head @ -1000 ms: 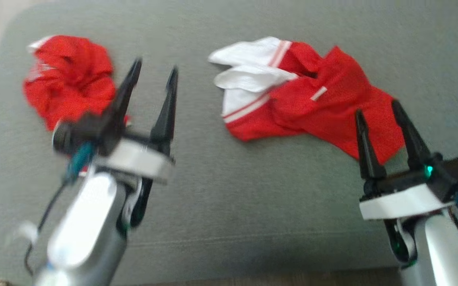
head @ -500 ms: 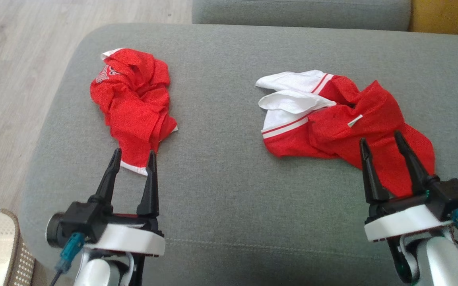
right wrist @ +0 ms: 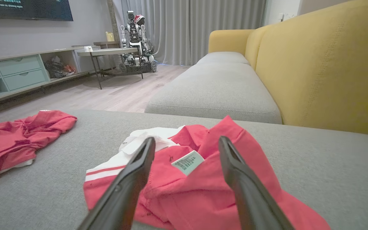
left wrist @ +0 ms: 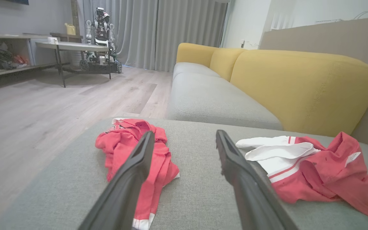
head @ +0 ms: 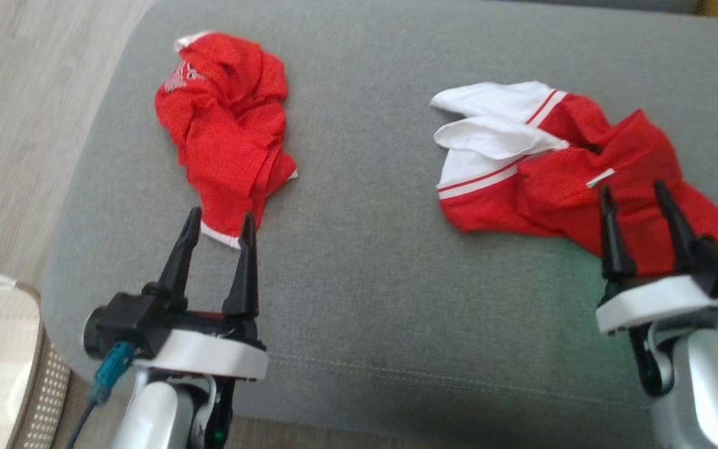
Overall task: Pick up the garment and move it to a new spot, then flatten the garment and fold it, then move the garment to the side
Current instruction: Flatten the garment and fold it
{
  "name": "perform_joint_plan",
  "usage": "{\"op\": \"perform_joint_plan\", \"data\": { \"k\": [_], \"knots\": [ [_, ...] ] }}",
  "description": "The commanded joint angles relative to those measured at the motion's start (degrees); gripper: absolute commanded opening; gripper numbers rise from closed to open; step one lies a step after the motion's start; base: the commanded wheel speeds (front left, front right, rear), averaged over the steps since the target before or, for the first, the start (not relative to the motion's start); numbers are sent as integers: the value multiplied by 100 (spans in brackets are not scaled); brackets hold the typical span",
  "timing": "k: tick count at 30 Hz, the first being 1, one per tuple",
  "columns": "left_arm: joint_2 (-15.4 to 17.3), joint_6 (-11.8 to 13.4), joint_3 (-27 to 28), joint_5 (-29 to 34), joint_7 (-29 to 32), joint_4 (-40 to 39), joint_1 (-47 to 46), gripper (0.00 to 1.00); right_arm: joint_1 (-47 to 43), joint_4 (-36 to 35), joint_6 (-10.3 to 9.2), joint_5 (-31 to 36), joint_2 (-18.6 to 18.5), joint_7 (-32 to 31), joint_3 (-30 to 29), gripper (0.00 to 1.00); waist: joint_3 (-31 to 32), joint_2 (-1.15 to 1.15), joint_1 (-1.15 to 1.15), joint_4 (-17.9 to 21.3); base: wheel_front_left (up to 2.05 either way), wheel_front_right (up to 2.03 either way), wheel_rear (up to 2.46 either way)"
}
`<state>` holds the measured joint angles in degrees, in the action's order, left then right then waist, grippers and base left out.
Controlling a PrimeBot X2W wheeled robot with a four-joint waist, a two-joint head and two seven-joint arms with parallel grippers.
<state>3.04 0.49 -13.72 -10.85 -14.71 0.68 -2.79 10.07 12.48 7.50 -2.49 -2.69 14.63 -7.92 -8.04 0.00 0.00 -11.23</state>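
Robot arms poised, nothing picked up, above laundry on a grey cushion (head: 365,280).
Left gripper (head: 221,215), jaws apart, has steadied with the crumpled red garment (head: 228,131) just past its tips; right gripper (head: 632,187), also apart, hangs over the red-and-white garment (head: 558,168). Pickup remains pending.

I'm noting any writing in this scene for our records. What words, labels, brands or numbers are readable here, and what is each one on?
No text here reads clearly.
The care label on the red-and-white garment: printed lines, too small to read.
The white print on the crumpled red garment: blurred, unreadable.
The line of text on the dark screen: too small to read.
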Motion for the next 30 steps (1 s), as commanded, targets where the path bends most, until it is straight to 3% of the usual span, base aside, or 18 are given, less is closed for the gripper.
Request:
{"op": "perform_joint_plan", "data": {
  "k": [1,8,16,17,18,20,21,30],
  "knots": [
    [-14,8,92,-183,-29,-125,-313,100,397,69,-1,91,-19,37,-8,100,-256,0,0,-195,0,0,0],
    [-15,16,-22,-207,-29,-44,-422,100,740,585,-1,110,-19,37,-363,100,-428,0,0,-411,0,0,0],
    [-15,32,-42,-217,-29,2,-461,100,871,945,-1,41,-19,37,-372,100,-472,0,0,-509,0,0,0],
    [-15,36,-42,-220,-29,8,-456,100,880,976,-1,18,-19,37,-359,93,-468,0,0,-505,0,0,0],
    [-15,41,-46,-226,-29,12,-453,100,890,994,-1,3,-19,37,-352,77,-462,0,0,-501,0,0,0],
    [-15,51,-61,-236,-29,22,-445,100,908,1023,-1,-51,-19,37,-336,21,-447,0,0,-488,0,0,0],
    [-16,56,-72,-240,-29,27,-443,100,920,1027,-1,-81,-19,37,-337,0,-441,0,0,-479,0,0,0],
    [-16,-26,-90,-200,-29,141,-361,100,836,707,-1,28,-19,37,-396,0,-230,0,0,-361,0,0,0]
  ]
}}
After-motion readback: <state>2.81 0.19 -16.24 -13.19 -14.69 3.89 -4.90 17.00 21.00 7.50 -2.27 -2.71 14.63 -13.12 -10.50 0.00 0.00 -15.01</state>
